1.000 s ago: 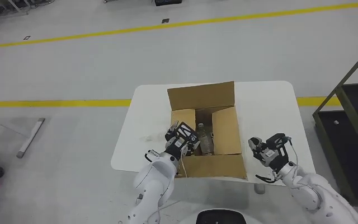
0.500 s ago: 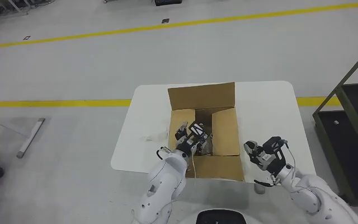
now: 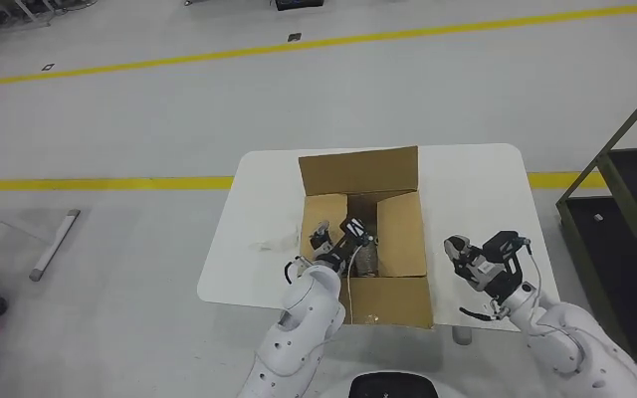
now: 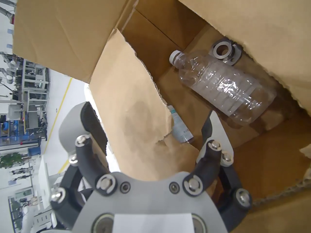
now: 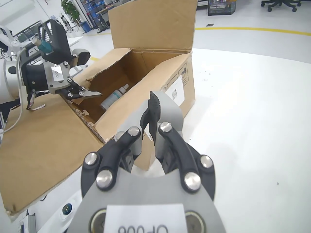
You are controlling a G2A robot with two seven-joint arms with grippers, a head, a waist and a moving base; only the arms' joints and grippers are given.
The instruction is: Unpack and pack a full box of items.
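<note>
An open box (image 3: 358, 171) on the worktop (image 3: 478, 189) holds a clear bottle (image 4: 223, 86) and a small bottle (image 4: 179, 127), so unpacking seems barely begun; the left gripper (image 4: 148, 120), wide open and empty, straddles the box's torn flap (image 4: 126, 112) and must clear it to reach inside, while the closed, empty right gripper (image 5: 154, 105) hangs beside the box.

Small white bottle with teal label (image 4: 180, 129) lay partly hidden behind torn brown cardboard flap (image 4: 126, 112). Grey metal ring fitting (image 4: 224, 52) sat half tucked under opposite cardboard flap (image 4: 243, 13). Contents of open brown cardboard box (image 3: 358, 171) were too small to tell from top view.
</note>
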